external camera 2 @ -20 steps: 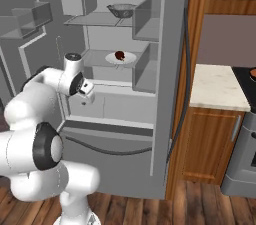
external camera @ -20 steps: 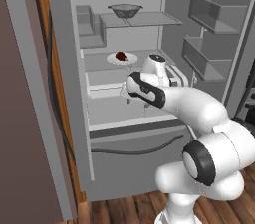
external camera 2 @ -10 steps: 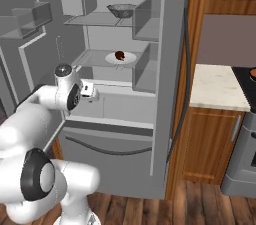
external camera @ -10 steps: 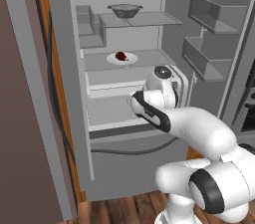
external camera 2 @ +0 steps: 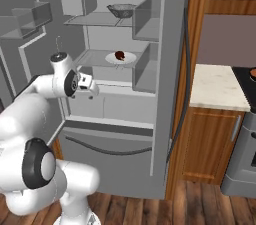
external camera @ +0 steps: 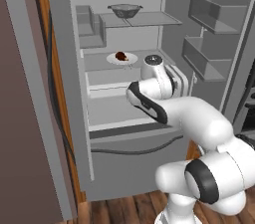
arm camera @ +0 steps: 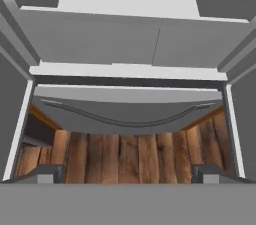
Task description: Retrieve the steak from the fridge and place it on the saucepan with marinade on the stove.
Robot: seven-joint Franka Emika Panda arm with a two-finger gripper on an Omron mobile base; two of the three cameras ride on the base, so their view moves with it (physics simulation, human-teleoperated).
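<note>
fridge (external camera: 64,93) standing with both doors swung wide around the claw, shelves and crisper drawers just ahead of it, wooden floor far beneath. claw (arm camera: 128,173) spread wide and empty, hanging in front of the drawers and aimed down at the freezer front and floor, with the steak (external camera: 120,56) on its white plate (external camera: 130,59) up and beyond it on the middle shelf, untouched, and a grey colander (external camera 2: 121,9) higher yet. opening looks done; left to do, as judged: lifting toward the shelf, closing on the steak, then carrying it well off to the right to the stove (external camera 2: 247,75) and its pan.
</note>
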